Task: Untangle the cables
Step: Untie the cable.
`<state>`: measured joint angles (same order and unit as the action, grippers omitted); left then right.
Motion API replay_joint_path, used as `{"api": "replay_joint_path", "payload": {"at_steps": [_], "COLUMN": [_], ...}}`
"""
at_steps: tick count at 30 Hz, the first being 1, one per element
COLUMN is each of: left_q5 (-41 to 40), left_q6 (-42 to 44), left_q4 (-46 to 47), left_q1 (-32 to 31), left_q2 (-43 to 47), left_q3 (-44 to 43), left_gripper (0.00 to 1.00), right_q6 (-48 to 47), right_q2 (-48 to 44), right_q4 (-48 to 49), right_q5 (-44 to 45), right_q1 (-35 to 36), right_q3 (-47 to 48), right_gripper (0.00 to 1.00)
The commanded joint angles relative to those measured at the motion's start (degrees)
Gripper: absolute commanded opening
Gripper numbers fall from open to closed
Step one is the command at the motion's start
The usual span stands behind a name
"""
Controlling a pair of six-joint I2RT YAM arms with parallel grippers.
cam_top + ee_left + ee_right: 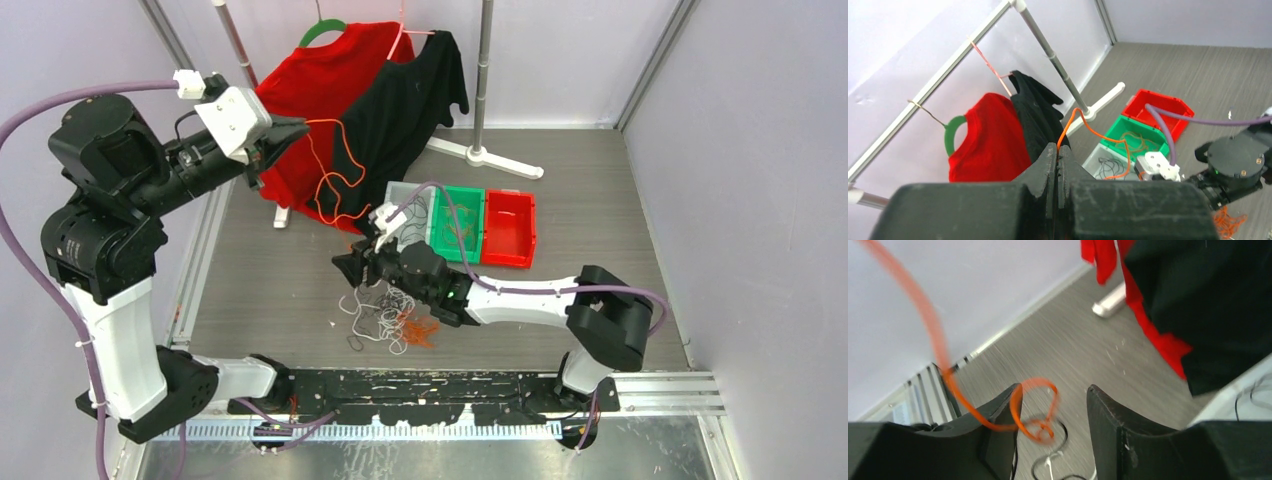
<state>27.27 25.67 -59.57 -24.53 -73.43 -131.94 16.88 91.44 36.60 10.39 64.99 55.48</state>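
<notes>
Your left claw point(290, 133) is clamped on the orange cable point(335, 180) and held high. The cable sags in the air, clear of the pile point(385, 322) on the table point(280, 280), under your right claw point(352, 268), whose jaws stand apart, gripping nothing. It looks light, limp and snaggy, so grab low, close to the looped end. Only the right wrist view shows it looped over one finger point(973, 450).
</notes>
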Motion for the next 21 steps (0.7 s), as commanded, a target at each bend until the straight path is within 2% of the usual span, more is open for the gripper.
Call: {"api": "replay_joint_path", "payload": {"at_steps": [1, 9, 21], "left_q5": [0.2, -4.17, -13.77], "left_q6": [-0.91, 1.89, 7.38], "left_q4": [2.91, 8.72, 27.31], "left_q1": [-0.16, -0.18, -0.18], "left_q2": [-1.98, -2.72, -3.41], "left_q3": [-4.53, -8.14, -9.09], "left_gripper": [0.0, 0.0, 0.0], "right_q6": [4.88, 11.3, 16.65], "right_q2": [1.67, 6.17, 10.78], "right_q4": [7.57, 13.56, 16.16], "right_q5": [2.63, 4.89, 5.75], "right_q1": [-0.31, -0.3, -0.09], "right_q3": [-4.98, -12.26, -16.89], "right_gripper": [0.54, 0.47, 0.35]}}
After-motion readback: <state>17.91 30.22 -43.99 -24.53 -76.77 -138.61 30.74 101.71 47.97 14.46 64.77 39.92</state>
